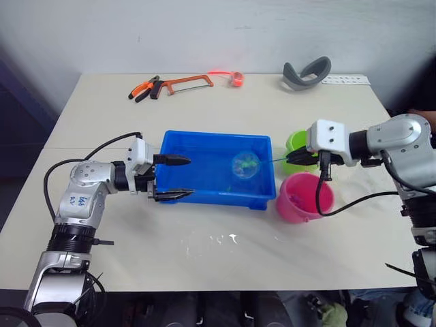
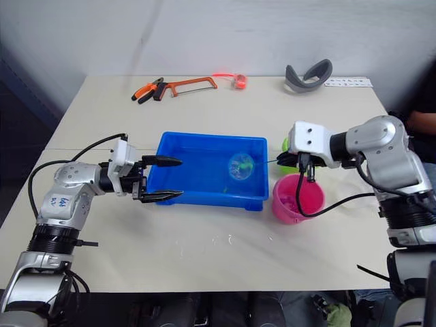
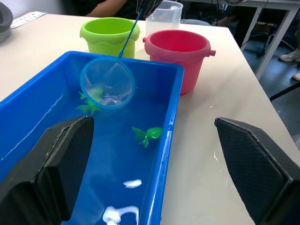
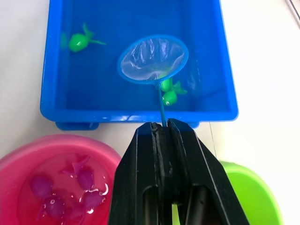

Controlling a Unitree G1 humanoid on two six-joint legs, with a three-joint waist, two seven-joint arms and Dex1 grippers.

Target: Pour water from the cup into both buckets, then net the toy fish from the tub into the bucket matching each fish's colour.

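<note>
My right claw [image 4: 161, 129] is clamped on the net [image 4: 153, 59] handle, hoop over the tub [image 1: 204, 139] with three green fish [image 4: 77, 42] (pink ones fill the pink bucket [image 1: 304, 197]), while my left claw [image 1: 174, 178] gapes empty at the tub's end.

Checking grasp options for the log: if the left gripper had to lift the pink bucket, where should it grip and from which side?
Judging by its pose, take the pink bucket by its upper rim from above, jaws straddling the wall. It stands upright with an open mouth, and the tub and green bucket crowd its sides.
</note>
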